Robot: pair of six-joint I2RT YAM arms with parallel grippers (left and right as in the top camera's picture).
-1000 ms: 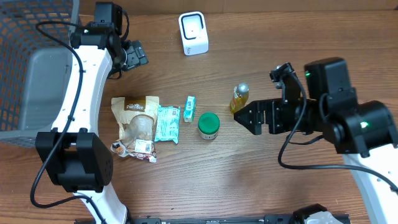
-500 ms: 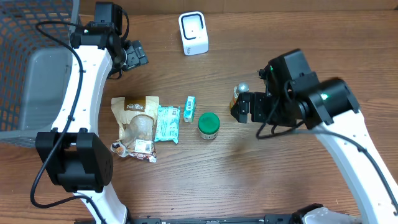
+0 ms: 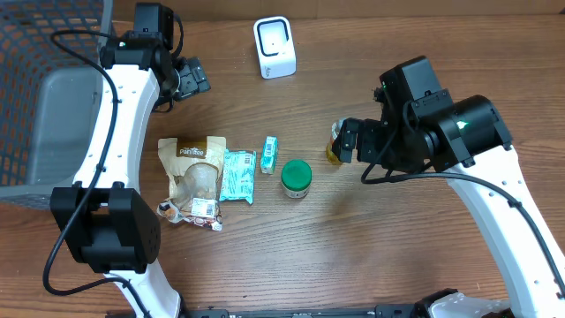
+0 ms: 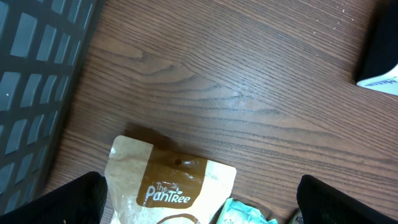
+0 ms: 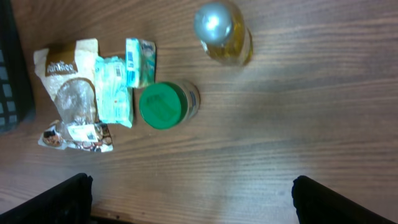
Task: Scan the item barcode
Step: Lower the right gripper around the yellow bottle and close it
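Both jaws wide open, empty. Right jaws beside bottle (image 5: 225, 36): centre over it, close below silver cap, keep upright, then present label to scanner (image 3: 274, 47).

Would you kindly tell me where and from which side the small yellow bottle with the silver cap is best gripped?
Probably on the bottle, at its round yellow body just below the silver cap. It stands upright, so come down from above, jaws straddling it; the green-lidded jar stands apart, leaving room.

Even bright light, slight wrist-view blur
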